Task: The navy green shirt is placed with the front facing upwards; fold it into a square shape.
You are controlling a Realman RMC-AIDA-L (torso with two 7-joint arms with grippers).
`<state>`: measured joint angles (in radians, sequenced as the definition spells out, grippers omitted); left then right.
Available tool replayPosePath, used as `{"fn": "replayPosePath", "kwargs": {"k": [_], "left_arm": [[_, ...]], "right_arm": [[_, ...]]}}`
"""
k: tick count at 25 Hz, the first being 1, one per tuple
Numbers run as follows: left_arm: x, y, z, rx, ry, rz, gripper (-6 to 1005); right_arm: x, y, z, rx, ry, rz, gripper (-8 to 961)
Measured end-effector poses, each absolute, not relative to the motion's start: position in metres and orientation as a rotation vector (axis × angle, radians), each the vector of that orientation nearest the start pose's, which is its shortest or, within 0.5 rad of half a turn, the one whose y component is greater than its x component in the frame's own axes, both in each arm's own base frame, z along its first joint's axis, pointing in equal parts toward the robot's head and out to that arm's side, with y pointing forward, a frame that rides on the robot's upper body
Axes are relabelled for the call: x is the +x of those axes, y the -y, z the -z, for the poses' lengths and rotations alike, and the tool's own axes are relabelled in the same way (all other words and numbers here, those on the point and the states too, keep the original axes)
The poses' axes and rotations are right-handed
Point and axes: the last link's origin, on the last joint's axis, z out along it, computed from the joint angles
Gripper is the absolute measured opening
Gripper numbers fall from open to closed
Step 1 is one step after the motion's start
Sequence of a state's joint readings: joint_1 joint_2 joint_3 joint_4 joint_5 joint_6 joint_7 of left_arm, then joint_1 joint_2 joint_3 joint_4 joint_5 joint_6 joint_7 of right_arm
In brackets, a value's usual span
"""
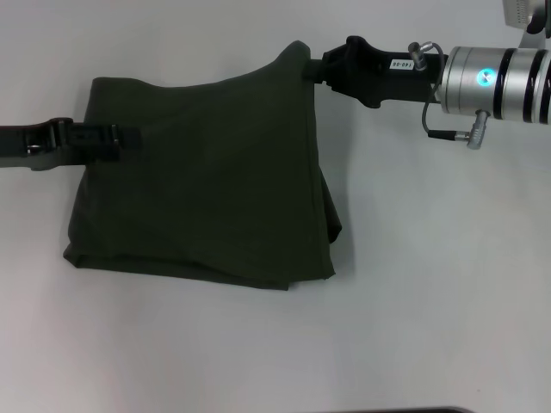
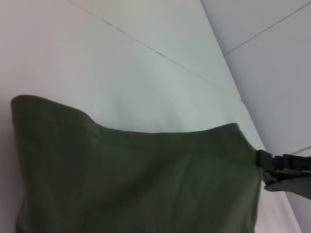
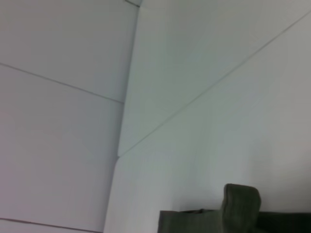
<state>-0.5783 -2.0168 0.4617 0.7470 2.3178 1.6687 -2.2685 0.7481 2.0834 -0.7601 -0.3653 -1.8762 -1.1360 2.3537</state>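
Observation:
The navy green shirt [image 1: 215, 189] lies folded on the white table, plain green side up, no lettering showing. Its far edge is raised at the right corner by my right gripper. My left gripper [image 1: 120, 138] reaches in from the left and is part open near the shirt's far left corner. At the far right corner, my right gripper [image 1: 312, 69] is shut on a pinch of cloth. The left wrist view shows the shirt [image 2: 136, 179] edge with the right gripper [image 2: 274, 174] at its end. A bunched corner of the shirt [image 3: 240, 206] shows in the right wrist view.
The white table [image 1: 430, 301] surrounds the shirt on all sides. Layers of cloth stick out along the shirt's right side. The silver right arm [image 1: 499, 77] crosses the far right. A dark strip lies at the table's near edge.

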Motion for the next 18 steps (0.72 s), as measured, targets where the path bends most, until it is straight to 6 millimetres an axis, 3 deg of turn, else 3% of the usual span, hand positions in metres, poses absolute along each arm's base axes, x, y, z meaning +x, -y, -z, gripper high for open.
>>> {"fn": "replayPosePath", "kwargs": {"k": [8,13,18], "left_arm": [[-0.288,-0.334,-0.047,-2.345,1.798,0.591,659],[-0.289,-0.333,-0.047,-2.345,1.796,0.59,659],[-0.29,-0.332,-0.047,-2.344,1.799,0.59,659]], "right_arm": [[0.235,-0.391,0.057,-2.033,-2.037,-0.83,34],[0.238,-0.391,0.059,-2.015,-2.048,-0.799,152],[0.247,-0.392,0.053,-1.975,-2.052,-0.787,210]]}}
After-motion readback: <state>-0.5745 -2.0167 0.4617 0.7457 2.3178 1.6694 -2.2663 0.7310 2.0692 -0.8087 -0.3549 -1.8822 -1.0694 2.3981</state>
